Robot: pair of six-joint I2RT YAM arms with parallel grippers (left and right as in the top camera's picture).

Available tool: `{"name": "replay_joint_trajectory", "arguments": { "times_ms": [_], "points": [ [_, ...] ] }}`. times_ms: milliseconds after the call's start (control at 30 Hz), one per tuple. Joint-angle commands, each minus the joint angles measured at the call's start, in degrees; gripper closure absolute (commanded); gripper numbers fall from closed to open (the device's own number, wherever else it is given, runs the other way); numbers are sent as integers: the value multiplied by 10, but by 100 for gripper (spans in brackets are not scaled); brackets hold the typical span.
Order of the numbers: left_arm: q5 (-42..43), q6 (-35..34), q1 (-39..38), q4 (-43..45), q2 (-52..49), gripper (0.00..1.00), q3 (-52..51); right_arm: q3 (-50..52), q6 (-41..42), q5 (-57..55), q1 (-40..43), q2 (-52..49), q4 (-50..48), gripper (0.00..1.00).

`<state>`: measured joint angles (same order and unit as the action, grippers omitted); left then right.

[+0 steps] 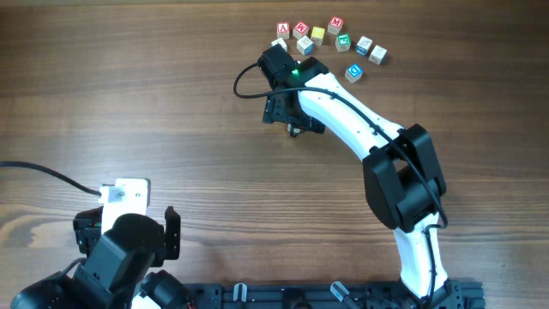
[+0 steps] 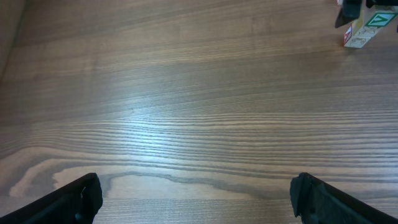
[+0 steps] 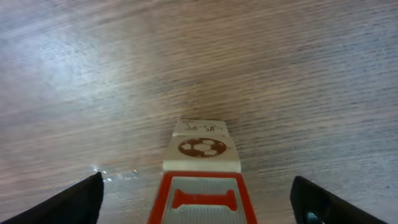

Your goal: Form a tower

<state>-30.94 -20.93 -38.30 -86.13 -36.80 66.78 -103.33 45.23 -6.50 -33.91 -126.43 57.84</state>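
Since the right gripper was seen spread wide around the tower, a placing step was judged finished, and a careful straight lift was called for next.

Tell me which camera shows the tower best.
Right wrist: the tower sits close up at the lower middle, its stacked cubes and printed faces plain. Left wrist catches only a small, cut-off bit, likely it, at the top right corner. Overhead, the right arm hides it.
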Motion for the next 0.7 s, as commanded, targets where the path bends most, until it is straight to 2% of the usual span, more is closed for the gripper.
{"name": "replay_joint_trajectory", "arguments": {
  "times_ms": [0, 167, 333, 467, 600, 667],
  "points": [
    [1, -7, 0, 1, 2, 0, -2, 20, 15, -12, 2, 17, -13, 2],
    [1, -8, 0, 1, 2, 0, -1, 25, 14, -11, 2, 3, -25, 4],
    [1, -7, 0, 1, 2, 0, -1, 25, 14, -10, 2, -1, -29, 30],
    [1, -8, 0, 1, 2, 0, -2, 25, 14, -9, 2, -11, -30, 34],
    [1, -8, 0, 1, 2, 0, -1, 25, 14, -9, 2, -12, -32, 45],
    [1, -7, 0, 1, 2, 0, -2, 25, 15, -10, 2, -13, -31, 46]
  ]
}}
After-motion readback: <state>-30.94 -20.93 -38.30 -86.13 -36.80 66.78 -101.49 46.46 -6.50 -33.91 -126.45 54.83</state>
